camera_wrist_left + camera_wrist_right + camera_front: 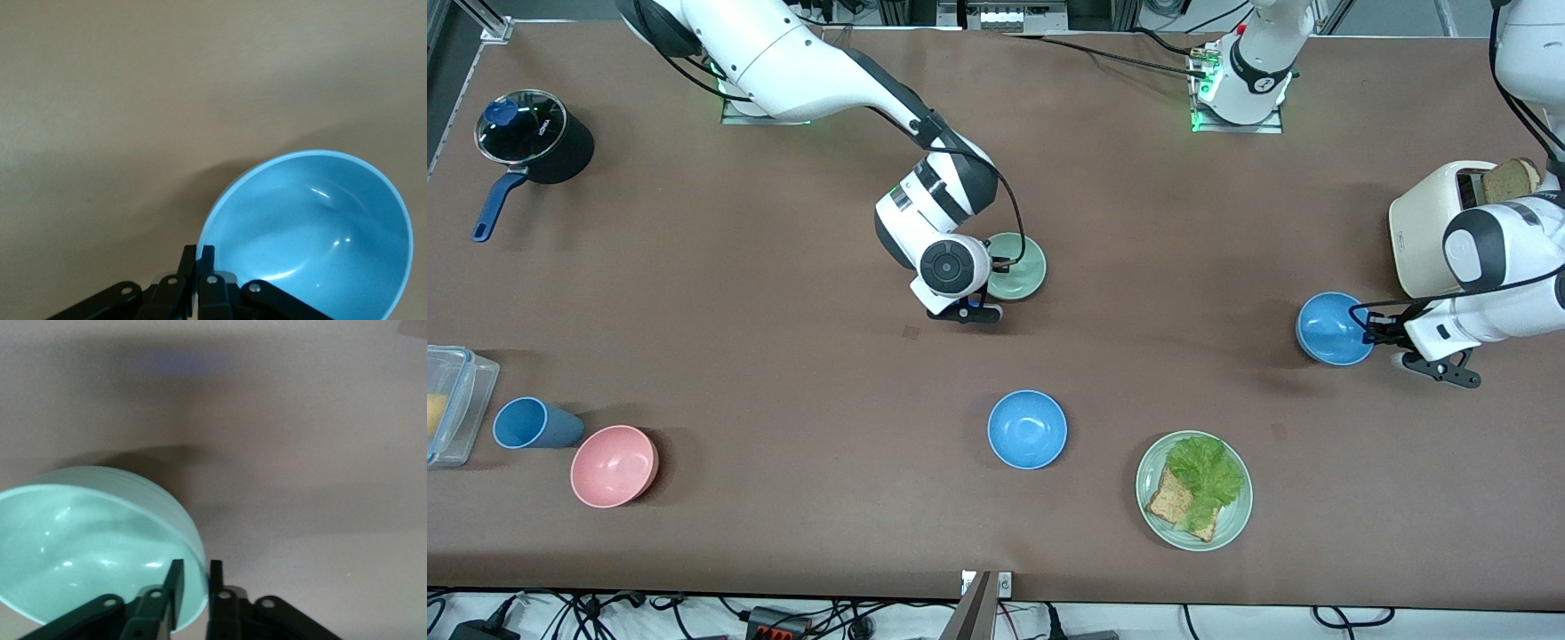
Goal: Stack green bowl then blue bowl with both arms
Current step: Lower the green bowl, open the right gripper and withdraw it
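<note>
Letting go of the rim of the green bowl (100,543), right claw (195,583) opening, one finger inside the wall and one outside, bowl standing on the counter (783,356) near its middle. Pinching the rim of the blue bowl (313,230), left claw (199,267) clamped thin on the lip, bowl sitting out from the fingertips toward the middle of the counter, toaster (1436,227) close by the left arm's wrist at that arm's end.

Looking hollow, thin-walled and rigid, both bowls; probably light plastic, glossy, so likely slippery under the pads and prone to swinging or tilting from a one-point rim hold. Best taken exactly as shown: at the lip, wall between the fingers, deep enough that the curve cannot slide out. Unlikely to crack, though apt to clatter or skid if dropped.

Judging the order: green down first as the base, blue lowered into it only once level and centred over the green rim.

Lying apart from both claws and nearer the front camera: a second blue bowl (1027,429), a green plate (1232,524) with lettuce and bread, a pink bowl (614,466) and a blue cup (529,423).
</note>
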